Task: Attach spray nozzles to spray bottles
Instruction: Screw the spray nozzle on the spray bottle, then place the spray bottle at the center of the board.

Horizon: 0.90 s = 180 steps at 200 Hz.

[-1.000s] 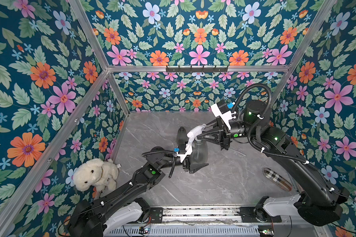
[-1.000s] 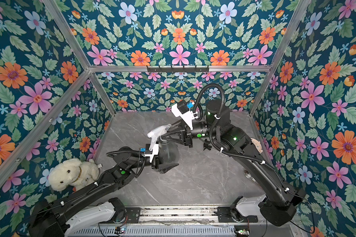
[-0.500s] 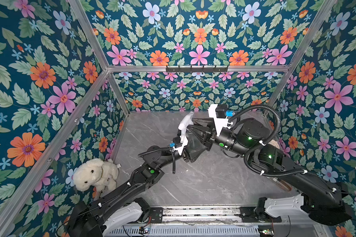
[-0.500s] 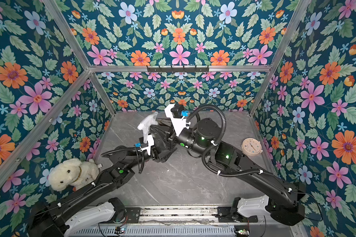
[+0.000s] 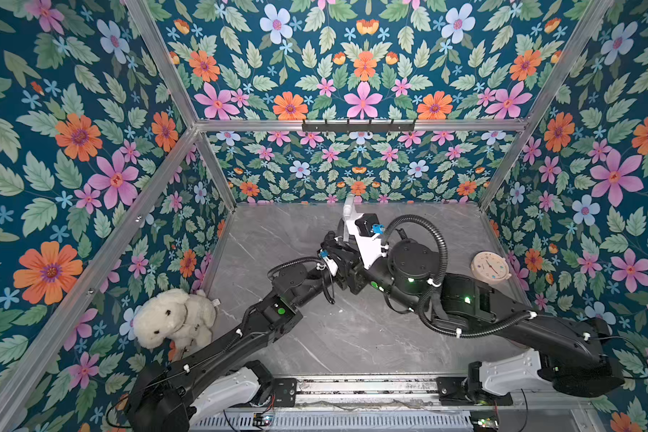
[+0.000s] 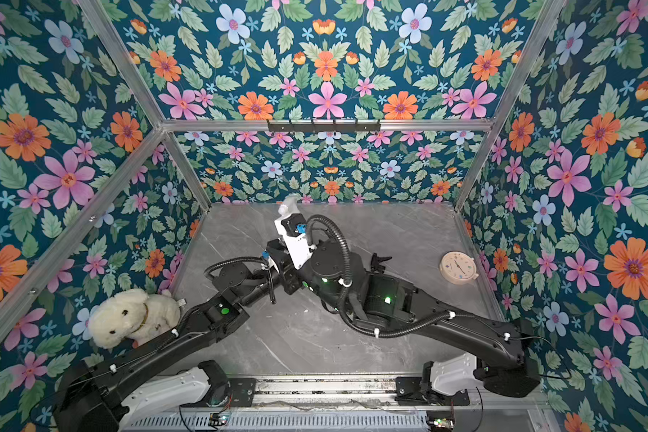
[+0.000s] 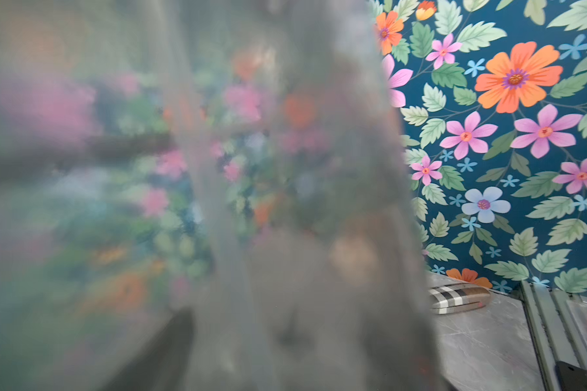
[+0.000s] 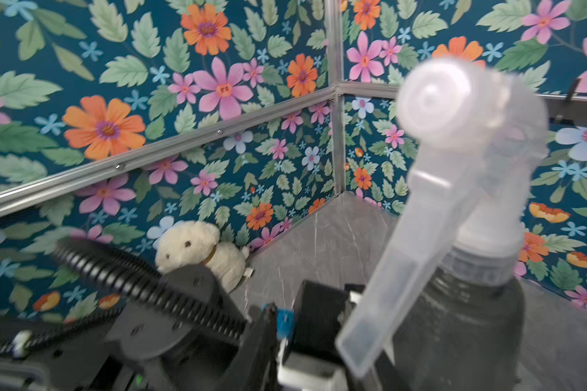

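In both top views the two black arms come from the near rail and meet over the middle of the grey marble desk (image 5: 277,239). The left arm stretches diagonally forward, and the right arm lies low, reaching leftward across the desk. The left pincer (image 5: 349,275) sits low where they meet. The right pincer (image 5: 336,242) lies just behind it under a white camera mount (image 5: 367,243), so it cannot be told whether its jaws are open or closed. A translucent whitish plastic trigger spray nozzle (image 5: 348,208) pokes up just beyond the right pincer; the arms hide what is beneath it. A cream plush toy (image 5: 173,318) leans in the left corner, and a round beige clock (image 5: 491,265) lies to the right. In the left wrist view a translucent smoky-grey plastic spray bottle (image 7: 285,203) fills most of the frame, close to the lens, with a blurred dark finger (image 7: 170,345) alongside. The left pincer is clamped on the bottle's body. In the right wrist view the nozzle sits upright on the bottle's neck with its trigger hanging down, and the left pincer's black body rests against the bottle's side.
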{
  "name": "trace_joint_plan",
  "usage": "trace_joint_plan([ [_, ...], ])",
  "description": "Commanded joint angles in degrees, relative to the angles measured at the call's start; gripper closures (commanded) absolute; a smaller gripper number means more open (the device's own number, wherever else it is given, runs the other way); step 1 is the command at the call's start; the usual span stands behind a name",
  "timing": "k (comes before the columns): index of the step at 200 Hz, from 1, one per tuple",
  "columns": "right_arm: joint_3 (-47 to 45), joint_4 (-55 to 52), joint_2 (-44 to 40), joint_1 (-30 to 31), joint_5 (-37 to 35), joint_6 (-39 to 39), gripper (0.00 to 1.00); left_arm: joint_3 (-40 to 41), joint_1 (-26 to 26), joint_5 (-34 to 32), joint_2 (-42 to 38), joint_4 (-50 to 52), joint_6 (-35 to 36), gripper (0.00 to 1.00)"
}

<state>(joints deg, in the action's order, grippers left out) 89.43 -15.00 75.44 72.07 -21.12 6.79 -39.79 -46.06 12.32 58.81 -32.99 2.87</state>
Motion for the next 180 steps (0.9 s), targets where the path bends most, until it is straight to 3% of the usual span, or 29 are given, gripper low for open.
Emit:
trace_joint_plan([
  [1, -2.49, -1.37, -4.58, -0.02, 2.90, -3.40, 0.58, 0.29, 0.17, -0.64, -0.68, -0.79, 0.15, 1.00],
  [25, -5.45, -0.94, -10.67, -0.02, 5.81, -5.16, 0.50, 0.50, 0.22, -0.56, -0.69, -0.98, 0.38, 1.00],
  [49, -4.97, -0.68, -13.32, -0.45, 1.92, -4.84, 0.44, 1.14, 0.19, -2.61, -0.45, -2.26, 0.76, 1.00],
  [85, 1.19, 2.42, -7.19, -0.63, -10.09, -7.40, 0.38, 2.14, -0.05, -16.10, 3.23, -6.05, 1.81, 1.00],
  [110, 8.65, -0.47, 0.04, -2.41, -12.58, -8.08, 0.34, 2.78, -2.69, -25.53, 6.13, -9.07, 5.38, 1.00],
  [129, 15.86, -8.86, 4.06, -7.19, -8.74, -3.44, 0.34, 3.61, -5.09, -32.38, 8.00, -12.15, 9.59, 1.00],
  [180, 26.93, -22.58, 10.02, -13.20, 3.61, 3.16, 0.34, 4.28, -7.24, -40.91, 12.30, -17.65, 15.65, 1.00],
])
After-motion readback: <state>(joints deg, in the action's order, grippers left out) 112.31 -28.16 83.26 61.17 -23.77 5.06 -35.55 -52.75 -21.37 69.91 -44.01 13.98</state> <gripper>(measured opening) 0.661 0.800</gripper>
